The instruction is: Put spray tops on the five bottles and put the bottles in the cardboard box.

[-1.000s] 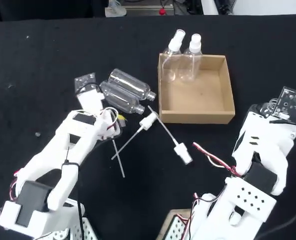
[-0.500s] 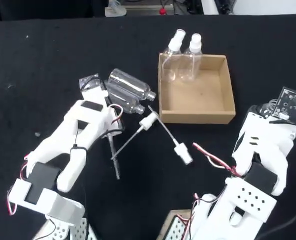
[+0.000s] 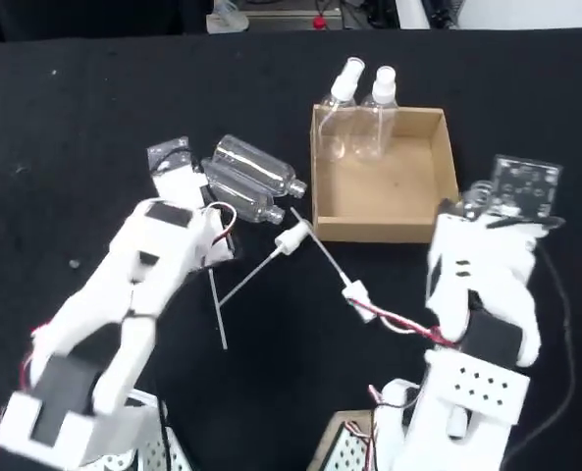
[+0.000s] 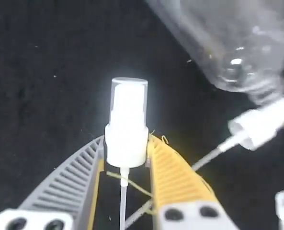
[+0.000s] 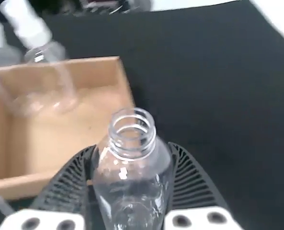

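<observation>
My left gripper point(image 4: 126, 143) is shut on a white spray top point(image 4: 127, 120) with a clear cap; its thin tube point(image 3: 217, 312) trails over the black table. Beside it lie two open clear bottles point(image 3: 256, 169) point(image 4: 237, 43) and a loose spray top point(image 3: 292, 238) point(image 4: 264, 127). Another loose spray top point(image 3: 356, 293) lies near the right arm point(image 3: 482, 285). My right gripper point(image 5: 132, 153) is shut on an upright open clear bottle point(image 5: 131, 163), just to the right of the cardboard box point(image 3: 387, 232) point(image 5: 65, 62). Two capped bottles point(image 3: 354, 123) stand in the box's far corner.
Black cloth point(image 3: 84, 108) covers the table, with free room on the far left and far right. Both arm bases and a perforated plate point(image 3: 344, 446) crowd the front edge. Clutter point(image 3: 227, 18) sits beyond the back edge.
The left arm shifted slightly with the spray top, and its tube swung over the table. The right arm swung left, nearer the box and the loose spray top.
</observation>
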{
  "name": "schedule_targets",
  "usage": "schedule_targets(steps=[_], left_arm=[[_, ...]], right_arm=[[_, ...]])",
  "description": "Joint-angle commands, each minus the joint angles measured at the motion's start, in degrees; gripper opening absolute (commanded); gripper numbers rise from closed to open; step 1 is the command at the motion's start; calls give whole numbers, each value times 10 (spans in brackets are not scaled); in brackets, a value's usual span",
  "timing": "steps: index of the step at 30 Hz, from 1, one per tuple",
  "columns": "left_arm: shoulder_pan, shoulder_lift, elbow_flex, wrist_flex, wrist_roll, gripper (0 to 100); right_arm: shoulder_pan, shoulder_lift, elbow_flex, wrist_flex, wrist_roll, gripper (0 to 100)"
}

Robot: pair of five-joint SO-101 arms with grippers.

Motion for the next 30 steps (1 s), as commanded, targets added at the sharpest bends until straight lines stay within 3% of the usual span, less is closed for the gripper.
schedule_targets(steps=[1,7,16,20,24,30], left_arm=[[-41,-116,54,-68,-7,36],[-84,-239,168,-178,-7,36],[-158,-370,238,-235,-6,36],[-192,-426,256,-247,-4,36],[-170,-484,264,-247,-5,36],[-131,-597,244,-248,-6,39]], right_arm=[[-67,-55,-64,57,-1,28],[-244,-83,-22,20,-1,26],[-485,-82,132,-265,-1,25],[-529,-82,207,-377,-1,25],[-535,-83,285,-471,-1,25],[-535,-85,332,-477,-1,25]])
